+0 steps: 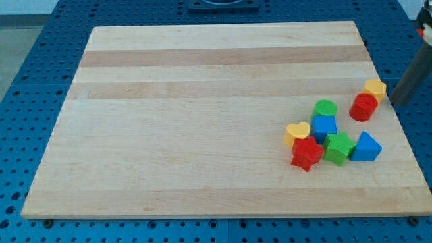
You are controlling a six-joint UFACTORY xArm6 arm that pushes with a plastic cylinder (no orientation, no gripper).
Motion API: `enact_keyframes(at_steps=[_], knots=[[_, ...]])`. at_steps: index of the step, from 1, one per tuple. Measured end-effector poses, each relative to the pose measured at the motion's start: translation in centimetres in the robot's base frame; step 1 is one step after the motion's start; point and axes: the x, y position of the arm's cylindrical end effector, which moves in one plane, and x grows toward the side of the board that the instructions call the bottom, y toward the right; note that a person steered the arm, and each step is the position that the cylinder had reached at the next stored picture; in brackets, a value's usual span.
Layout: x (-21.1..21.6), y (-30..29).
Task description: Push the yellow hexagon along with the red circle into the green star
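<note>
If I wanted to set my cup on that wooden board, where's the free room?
The whole stretch from the board left edge to the yellow heart is bare. It is crowded at the view's right: red star, green star, blue triangle, red circle, yellow hexagon, my tip.

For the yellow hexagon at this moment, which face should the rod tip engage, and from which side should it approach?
No gripping here, only pushing. My tip should press the yellow hexagon on its face toward the view's right and top, coming from the view's right. The red circle sits against its lower-left side, and the green star lies farther toward the view's bottom left, so a push from there probably drives both toward it.
</note>
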Motion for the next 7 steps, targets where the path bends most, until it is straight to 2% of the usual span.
enact_keyframes(at_steps=[1, 2, 3, 5, 7], knots=[[-2.9, 0.0], [-7.9, 0.6], [-8.7, 0.4], [-2.8, -3.4], [0.2, -7.3]])
